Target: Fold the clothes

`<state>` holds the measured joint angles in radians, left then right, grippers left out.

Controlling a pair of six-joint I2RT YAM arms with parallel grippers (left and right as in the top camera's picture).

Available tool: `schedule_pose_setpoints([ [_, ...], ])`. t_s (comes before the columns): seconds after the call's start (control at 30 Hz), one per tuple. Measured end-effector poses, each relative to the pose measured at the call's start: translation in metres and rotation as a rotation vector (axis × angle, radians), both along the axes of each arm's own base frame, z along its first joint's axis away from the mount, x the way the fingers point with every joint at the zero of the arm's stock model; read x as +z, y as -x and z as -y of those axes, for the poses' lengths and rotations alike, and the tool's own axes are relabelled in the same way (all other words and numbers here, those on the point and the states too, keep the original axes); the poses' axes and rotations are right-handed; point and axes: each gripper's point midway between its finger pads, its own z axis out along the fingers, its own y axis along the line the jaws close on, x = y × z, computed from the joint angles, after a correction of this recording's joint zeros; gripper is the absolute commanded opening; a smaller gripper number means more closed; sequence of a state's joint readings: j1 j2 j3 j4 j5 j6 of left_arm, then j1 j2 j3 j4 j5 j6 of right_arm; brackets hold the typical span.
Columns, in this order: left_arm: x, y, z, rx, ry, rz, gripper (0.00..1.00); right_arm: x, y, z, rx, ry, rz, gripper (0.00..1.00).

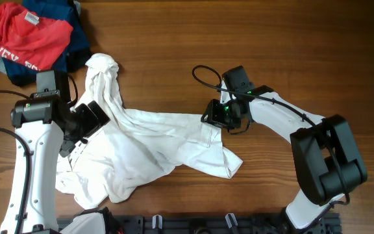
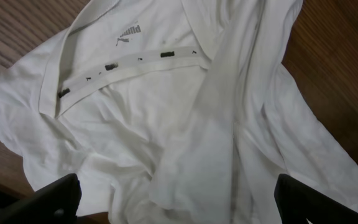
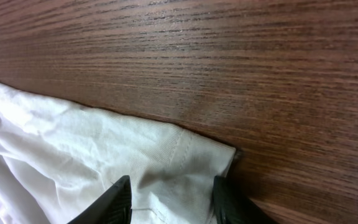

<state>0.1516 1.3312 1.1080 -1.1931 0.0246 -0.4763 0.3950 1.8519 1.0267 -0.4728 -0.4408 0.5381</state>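
Observation:
The white shirt [image 1: 148, 146] lies crumpled on the wooden table, left of centre, with one part bunched toward the back [image 1: 102, 71]. In the left wrist view its collar, dark-marked neck tape and small dark label [image 2: 129, 34] show. My left gripper [image 1: 86, 120] hangs over the shirt's left part, fingers wide apart and empty [image 2: 179, 208]. My right gripper [image 1: 216, 116] is low at the shirt's right edge. Its fingers [image 3: 174, 205] are open and straddle a hemmed corner of the shirt [image 3: 185, 155].
A red printed T-shirt [image 1: 24, 36] lies on navy garments [image 1: 60, 16] at the back left corner. A black rack [image 1: 193, 224] runs along the front edge. Bare wood table [image 1: 271, 52] lies to the right.

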Motion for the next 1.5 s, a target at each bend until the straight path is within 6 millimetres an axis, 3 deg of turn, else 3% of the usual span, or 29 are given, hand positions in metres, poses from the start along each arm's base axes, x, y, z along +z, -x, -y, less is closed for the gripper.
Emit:
schedule_pose_setpoints([
  [0.17, 0.000, 0.000, 0.000, 0.000, 0.000, -0.001, 1.00, -0.002, -0.001, 0.003, -0.013, 0.020, 0.000, 0.54],
  [0.27, 0.000, 0.001, 0.000, 0.000, 0.001, -0.003, 1.00, -0.002, -0.002, 0.005, -0.022, 0.037, 0.004, 0.54],
  [0.5, 0.000, 0.001, 0.000, 0.000, 0.001, -0.003, 1.00, -0.004, -0.001, 0.010, -0.032, 0.064, -0.002, 0.33],
  [0.7, 0.000, 0.001, 0.000, 0.000, 0.001, -0.003, 1.00, -0.010, 0.000, 0.006, -0.040, 0.078, -0.009, 0.04],
  [0.87, 0.000, 0.001, 0.000, 0.000, 0.001, -0.003, 1.00, -0.012, -0.005, -0.008, -0.024, 0.053, 0.026, 0.05],
  [1.03, 0.000, 0.001, 0.000, 0.000, 0.001, -0.003, 1.00, -0.011, -0.015, -0.010, -0.037, 0.038, 0.051, 0.04],
  [1.13, 0.000, 0.001, 0.000, 0.000, 0.001, -0.003, 1.00, -0.009, -0.036, 0.005, -0.089, 0.053, 0.075, 0.04],
  [1.2, 0.000, 0.000, 0.000, 0.000, 0.001, -0.002, 1.00, -0.002, -0.061, 0.025, -0.156, 0.066, 0.111, 0.04],
  [1.37, 0.001, -0.004, -0.001, 0.000, -0.002, 0.018, 1.00, 0.030, -0.135, 0.089, -0.343, 0.087, 0.300, 0.04],
  [1.5, 0.002, -0.009, -0.001, -0.001, -0.003, 0.039, 1.00, 0.053, -0.178, 0.141, -0.465, 0.111, 0.456, 0.04],
])
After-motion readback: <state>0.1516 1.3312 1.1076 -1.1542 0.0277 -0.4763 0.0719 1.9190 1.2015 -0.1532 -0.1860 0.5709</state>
